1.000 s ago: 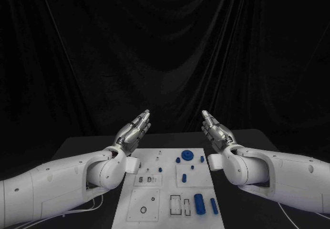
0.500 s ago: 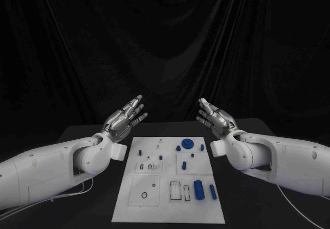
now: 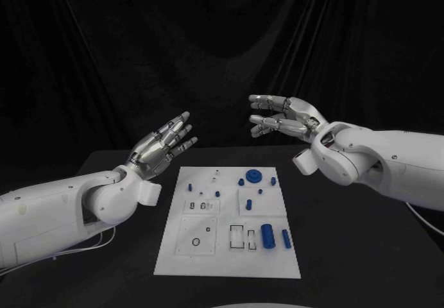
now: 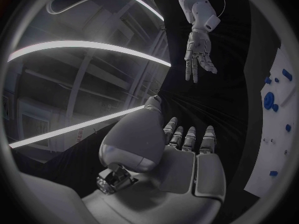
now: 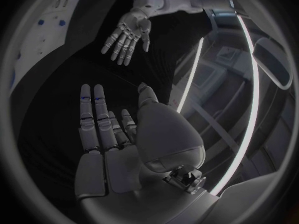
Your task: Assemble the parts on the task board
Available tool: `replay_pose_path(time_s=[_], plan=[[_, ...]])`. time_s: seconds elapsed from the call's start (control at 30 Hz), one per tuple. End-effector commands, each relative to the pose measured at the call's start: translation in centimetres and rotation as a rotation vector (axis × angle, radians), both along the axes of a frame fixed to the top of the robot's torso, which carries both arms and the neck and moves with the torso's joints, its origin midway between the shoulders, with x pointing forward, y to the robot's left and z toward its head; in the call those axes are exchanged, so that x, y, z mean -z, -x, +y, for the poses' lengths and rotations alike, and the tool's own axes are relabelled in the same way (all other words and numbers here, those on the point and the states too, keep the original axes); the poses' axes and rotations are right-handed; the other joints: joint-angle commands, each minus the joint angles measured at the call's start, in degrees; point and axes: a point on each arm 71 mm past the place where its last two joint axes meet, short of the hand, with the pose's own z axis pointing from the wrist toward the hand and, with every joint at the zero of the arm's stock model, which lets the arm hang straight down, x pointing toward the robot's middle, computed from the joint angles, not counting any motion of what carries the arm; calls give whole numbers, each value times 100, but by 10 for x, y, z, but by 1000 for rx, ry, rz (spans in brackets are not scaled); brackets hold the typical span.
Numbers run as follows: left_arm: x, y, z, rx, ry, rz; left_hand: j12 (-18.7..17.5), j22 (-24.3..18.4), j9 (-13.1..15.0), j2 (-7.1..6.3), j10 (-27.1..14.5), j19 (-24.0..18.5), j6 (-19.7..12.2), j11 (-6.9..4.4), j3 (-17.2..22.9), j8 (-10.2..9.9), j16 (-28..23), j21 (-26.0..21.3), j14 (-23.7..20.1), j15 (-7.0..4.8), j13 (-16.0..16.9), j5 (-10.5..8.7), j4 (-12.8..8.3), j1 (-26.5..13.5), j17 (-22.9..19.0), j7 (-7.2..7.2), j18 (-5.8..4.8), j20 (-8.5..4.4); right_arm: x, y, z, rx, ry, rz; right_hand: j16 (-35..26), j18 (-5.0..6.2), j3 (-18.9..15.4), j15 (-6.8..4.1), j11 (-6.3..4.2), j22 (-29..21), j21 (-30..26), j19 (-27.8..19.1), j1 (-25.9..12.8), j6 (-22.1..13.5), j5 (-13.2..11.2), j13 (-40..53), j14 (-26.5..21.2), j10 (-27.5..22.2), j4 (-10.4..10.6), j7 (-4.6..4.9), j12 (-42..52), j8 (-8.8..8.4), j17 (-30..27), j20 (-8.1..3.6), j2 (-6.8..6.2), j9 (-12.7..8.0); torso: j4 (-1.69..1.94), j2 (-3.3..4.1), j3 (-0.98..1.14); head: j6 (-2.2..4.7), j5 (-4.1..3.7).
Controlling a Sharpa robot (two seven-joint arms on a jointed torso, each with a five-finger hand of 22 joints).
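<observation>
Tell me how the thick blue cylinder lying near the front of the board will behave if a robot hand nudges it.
The blue cylinder lies on its side on the flat task board, so it would probably roll sideways. It looks solid and stiff, likely light. Its smooth surface may slip in a pinch.

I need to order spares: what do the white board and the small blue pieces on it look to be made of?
The board looks like matte white plastic or painted sheet: flat, even, no glare. The blue pieces look like moulded or printed plastic, uniform in colour with a dull sheen. Neither can be confirmed from these views.
</observation>
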Motion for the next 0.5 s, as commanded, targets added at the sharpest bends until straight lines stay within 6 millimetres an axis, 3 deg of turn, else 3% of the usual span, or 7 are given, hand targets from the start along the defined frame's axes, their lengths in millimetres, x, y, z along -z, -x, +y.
replay_pose_path(time_s=[0.03,0.07,0.17,0.23,0.37,0.4,0.5], plan=[[-9,6,-7,60,-16,-27,52,12,11,-26,1,4,36,67,53,42,-21,-8,0,72,20,108,-12,108,-10,76,101,48,2,1,3,-48,492,-105,-9,23,210,-210,63,-49,-6,539,265,334,-32,50,569,738,-206,-7,386,59,114,-204,-54,31,51,129,-40,-32,18],[-11,8,-7,67,-18,-28,55,14,11,-37,2,6,38,82,63,42,-21,-6,0,87,21,145,-15,135,-10,81,100,55,0,0,4,-50,560,-144,-23,27,246,-274,45,-63,-9,697,281,604,-94,72,729,1050,-234,13,517,133,152,-260,-80,68,64,175,-51,-34,27],[-16,13,-10,86,-19,-32,75,23,14,-65,6,21,69,117,108,46,-13,6,3,125,25,286,-25,237,-6,119,100,84,-8,-1,8,-59,767,-295,-239,35,450,-409,-33,-165,-157,1085,363,1272,-320,58,1109,1437,-356,53,408,251,267,-379,-153,136,180,368,-119,53,-24],[-19,15,-12,97,-18,-36,85,30,15,-70,9,32,79,128,126,48,-3,16,8,140,27,329,-28,269,-1,129,102,97,-11,-2,11,-68,885,-398,-289,36,658,-569,-157,-174,-172,1494,374,1542,-653,68,1528,1849,-410,-87,334,263,385,-518,-289,176,220,442,-134,74,-38],[-24,17,-16,110,-10,-47,112,34,19,-85,17,43,115,155,179,55,10,24,15,159,33,457,-44,356,4,171,101,117,-15,-2,19,-84,1064,-571,-263,31,921,-734,-304,-140,-155,2095,362,1835,-647,98,2182,2557,-486,-176,191,253,640,-738,-444,252,277,570,-155,146,-40],[-24,17,-17,111,-8,-51,118,19,19,-94,16,18,117,188,215,55,-12,3,3,68,34,515,-63,412,-6,204,94,67,-16,-2,21,-85,1096,-599,-186,10,1040,-810,-360,-109,-103,2367,333,2039,-575,90,2439,2890,-512,-167,87,268,832,-844,-508,314,305,616,-165,191,-63],[-25,17,-17,110,-5,-57,129,12,20,-99,17,6,118,207,240,55,-21,-7,0,24,36,568,-69,443,-10,210,92,29,-15,-1,23,-87,1156,-649,831,17,1370,-963,-463,139,297,3005,201,2460,-464,84,2989,3278,-525,-148,-246,248,1628,-1081,-620,486,351,685,-187,221,-94]])
